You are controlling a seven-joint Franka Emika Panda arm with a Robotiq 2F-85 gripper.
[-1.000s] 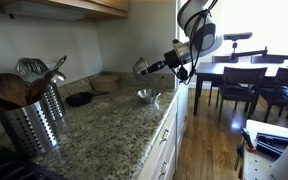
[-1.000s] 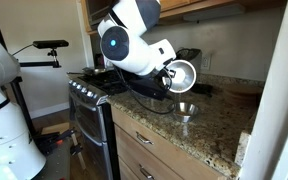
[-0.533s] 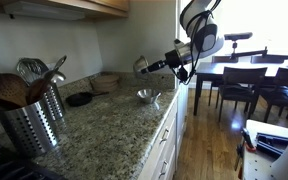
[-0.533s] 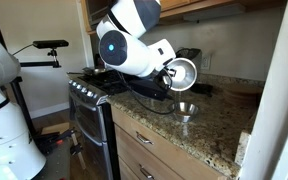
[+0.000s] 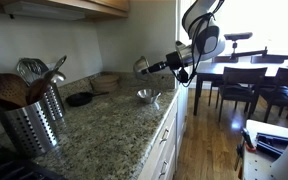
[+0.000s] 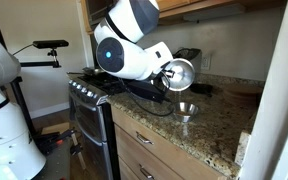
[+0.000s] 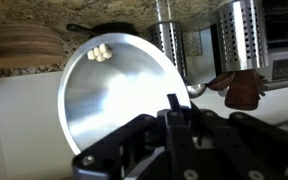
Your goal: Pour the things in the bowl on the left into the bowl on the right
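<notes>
My gripper (image 7: 174,108) is clenched on the rim of the steel bowl (image 7: 114,95), tipped on edge in the air above the other bowl (image 6: 186,109). The pale bits (image 7: 101,52) sit right at the lip, so a crooked tilt probably scatters them onto the counter (image 5: 104,130). The wrist view hides the lower bowl.

held bowl (image 7: 104,105): polished metal, mirror-smooth | pellets (image 7: 101,53): pale, matt | counter bowl (image 5: 147,96): glossy metal | countertop (image 5: 109,135): speckled polished stone | utensil holder (image 5: 34,125): perforated brushed metal | spoons (image 5: 6,88): wood
</notes>
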